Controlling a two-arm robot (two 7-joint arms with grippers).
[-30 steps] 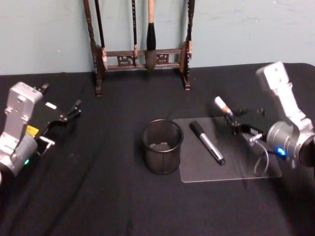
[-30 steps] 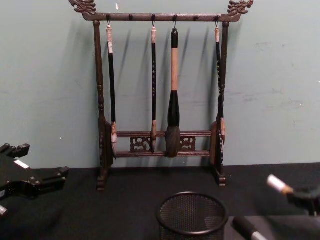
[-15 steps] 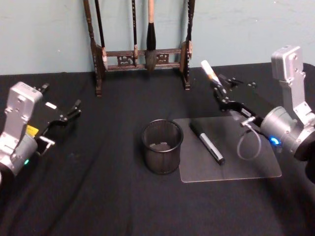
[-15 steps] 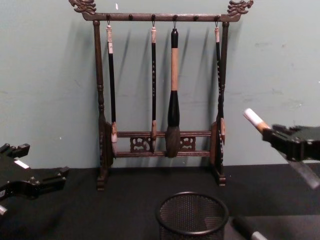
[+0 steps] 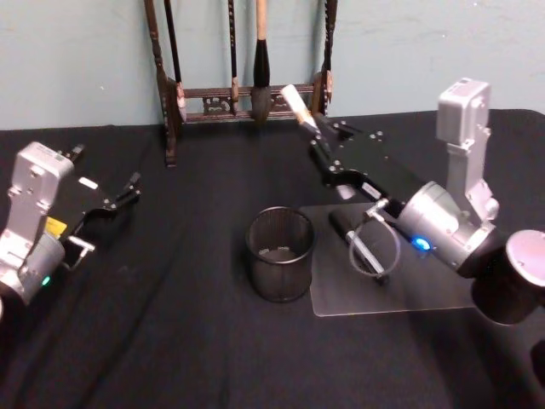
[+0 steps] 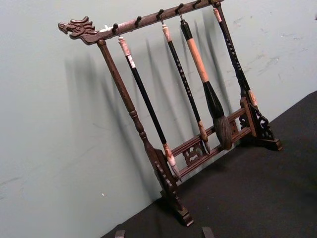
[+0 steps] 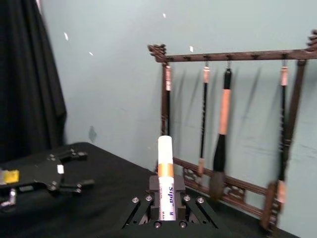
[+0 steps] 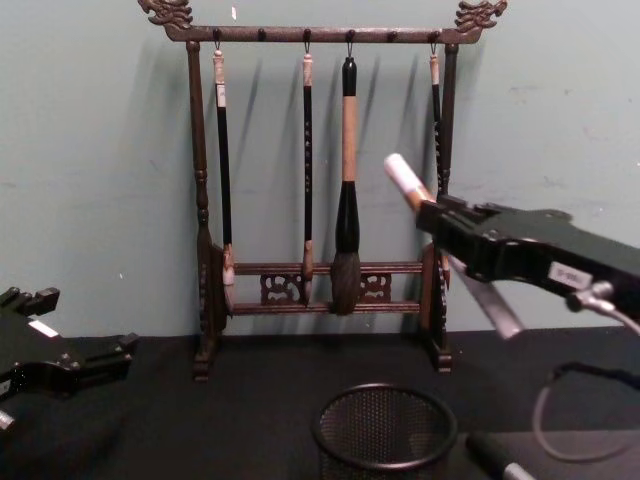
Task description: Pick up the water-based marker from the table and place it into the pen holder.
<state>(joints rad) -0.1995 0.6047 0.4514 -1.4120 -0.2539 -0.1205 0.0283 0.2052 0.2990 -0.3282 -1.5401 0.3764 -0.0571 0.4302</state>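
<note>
My right gripper (image 5: pixel 322 145) is shut on the water-based marker (image 5: pixel 298 103), a white-capped pen with a gold band. It holds the marker in the air, tilted, cap end up, behind and to the right of the pen holder (image 5: pixel 280 253). The chest view shows the marker (image 8: pixel 403 177) sticking out of the gripper (image 8: pixel 440 212) well above the black mesh pen holder (image 8: pixel 385 431). In the right wrist view the marker (image 7: pixel 165 166) stands clamped between the jaws. My left gripper (image 5: pixel 126 192) rests open at the table's left.
A second marker (image 5: pixel 358 246), black and grey, lies on a clear mat (image 5: pixel 443 290) right of the holder. A tall wooden brush rack (image 5: pixel 243 94) with hanging brushes stands at the back against the wall. Black cloth covers the table.
My right gripper has lifted the marker and carried it left, from over the clear mat to a spot high behind the pen holder. The left arm has not moved.
</note>
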